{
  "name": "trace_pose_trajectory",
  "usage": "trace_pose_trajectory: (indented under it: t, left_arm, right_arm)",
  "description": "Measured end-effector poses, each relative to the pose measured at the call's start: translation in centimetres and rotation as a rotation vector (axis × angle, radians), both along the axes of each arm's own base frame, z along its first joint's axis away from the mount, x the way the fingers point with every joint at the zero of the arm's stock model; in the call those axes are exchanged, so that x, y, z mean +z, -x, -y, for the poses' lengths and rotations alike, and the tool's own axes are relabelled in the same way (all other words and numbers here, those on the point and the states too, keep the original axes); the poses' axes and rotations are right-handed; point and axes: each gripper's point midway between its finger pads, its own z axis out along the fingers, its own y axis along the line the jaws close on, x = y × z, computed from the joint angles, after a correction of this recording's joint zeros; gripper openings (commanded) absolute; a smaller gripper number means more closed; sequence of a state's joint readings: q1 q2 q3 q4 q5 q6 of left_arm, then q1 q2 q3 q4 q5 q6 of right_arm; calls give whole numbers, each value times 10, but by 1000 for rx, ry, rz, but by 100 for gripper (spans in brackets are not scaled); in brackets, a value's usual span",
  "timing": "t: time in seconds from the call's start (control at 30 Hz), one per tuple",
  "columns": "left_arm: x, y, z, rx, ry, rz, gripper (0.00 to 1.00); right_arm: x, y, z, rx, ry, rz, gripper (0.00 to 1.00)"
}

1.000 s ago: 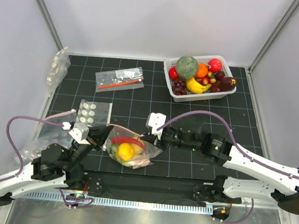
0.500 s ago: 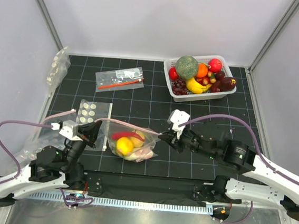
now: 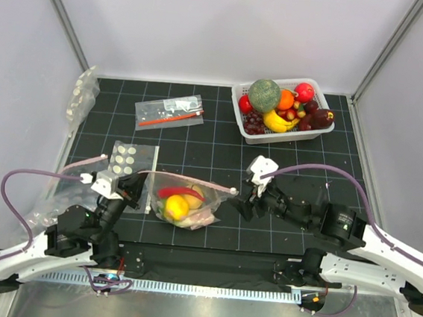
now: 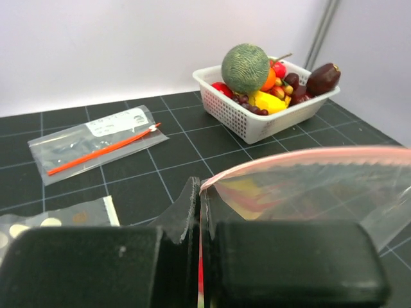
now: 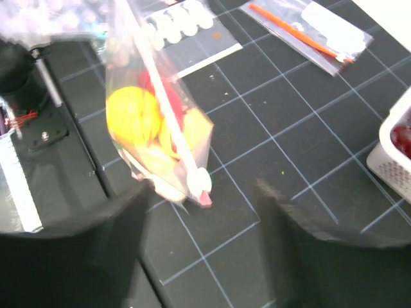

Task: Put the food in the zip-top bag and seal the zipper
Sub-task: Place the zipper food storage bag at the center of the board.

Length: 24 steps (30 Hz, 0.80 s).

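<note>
The zip-top bag (image 3: 193,215) sits near the front of the bench (image 3: 220,144), yellow lemon (image 3: 177,208) and red chili (image 3: 179,193) inside, pink zipper (image 3: 194,180) stretched straight. My left tool (image 3: 134,188) pinches its left corner; my right tool (image 3: 242,205) stands spread just beside the right end.

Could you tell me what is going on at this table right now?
The zip-top bag already holds the food, with a yellow lemon and a red chili among it. The left gripper is shut on the left end of the pink zipper, its fingers pinching the strip. The right gripper is open just off the bag's right corner and touches nothing. These views do not show whether the zipper is sealed all the way along.
</note>
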State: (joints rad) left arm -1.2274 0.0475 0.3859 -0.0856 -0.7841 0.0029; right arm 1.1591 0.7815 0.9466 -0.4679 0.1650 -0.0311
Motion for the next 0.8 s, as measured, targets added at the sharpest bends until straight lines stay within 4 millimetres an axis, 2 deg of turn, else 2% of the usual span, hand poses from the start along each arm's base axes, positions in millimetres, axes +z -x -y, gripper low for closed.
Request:
trace_pose_trajectory:
  t: [0.03,0.1,0.27,0.4,0.53,0.7,0.77,0.8]
  left_arm:
    - [0,-1,3,-2,-8,3,0]
    - [-2,-3,13,-17,-38,5,0]
    - [-26,-12,50,-49,-202,-38,0]
    - [-39,-16,63,-57,-262,-61,2]
    - [-34,-21,59,-13,-235,-52,9]
    - [-25,-41,42,111,-156,-31,9]
    - [-30,-52,40,144,-162,-51,18]
    - [-34,-57,39,160,-170,-67,26]
  right_arm:
    - [-2,-2,2,-16,-9,2,92]
    - [-3,-10,6,-80,-52,5,98]
    - [-5,-41,14,-321,-153,-4,100]
    - [-6,-61,14,-455,-202,-3,100]
    - [-19,-75,10,-541,-181,-8,100]
    - [-35,-87,12,-645,-142,-12,100]
    - [-33,-89,16,-678,-148,-10,99]
    - [-29,-90,18,-691,-157,-7,100]
